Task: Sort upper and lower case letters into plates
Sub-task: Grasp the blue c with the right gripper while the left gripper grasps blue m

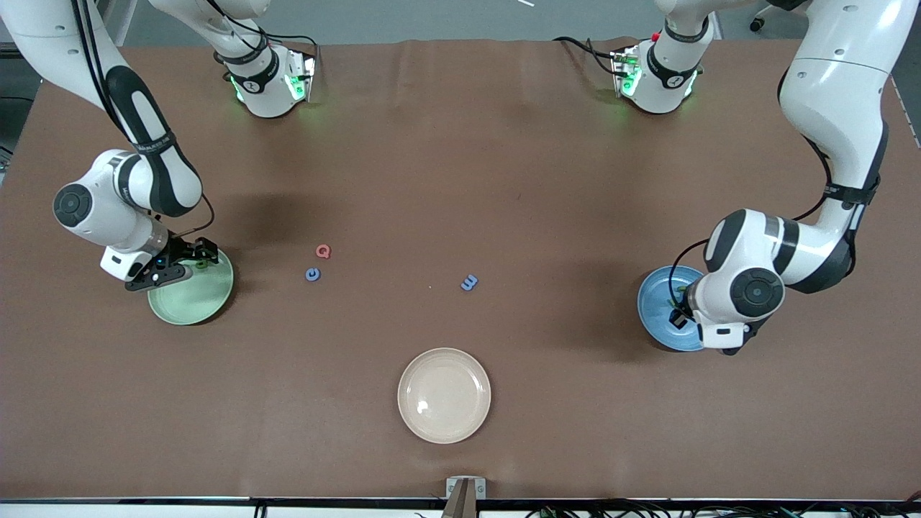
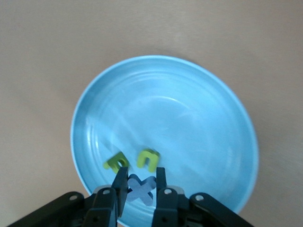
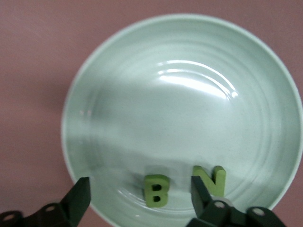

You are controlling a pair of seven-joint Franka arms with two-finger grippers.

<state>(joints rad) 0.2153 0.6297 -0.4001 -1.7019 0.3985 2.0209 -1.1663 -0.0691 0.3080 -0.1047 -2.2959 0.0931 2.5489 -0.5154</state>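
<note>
My left gripper (image 2: 141, 172) hangs low over the blue plate (image 2: 189, 118), opening to let go of a blue letter x (image 2: 140, 189). Two green lower-case letters (image 2: 117, 162) (image 2: 148, 158) lie in that plate just past the fingertips. In the front view the left gripper (image 1: 680, 311) is over the blue plate (image 1: 658, 302) at the left arm's end. My right gripper (image 3: 140, 184) stands wide open over the pale green plate (image 3: 180, 109), holding nothing. A green B (image 3: 156, 190) lies in that plate between the fingers, with a green N (image 3: 213, 179) beside it.
Three loose letters lie mid-table: a red Q (image 1: 324, 251), a blue one (image 1: 312, 274) just nearer the camera, and another blue one (image 1: 469, 283) toward the left arm's end. An empty cream plate (image 1: 444, 395) sits near the front edge. The green plate (image 1: 191, 302) is at the right arm's end.
</note>
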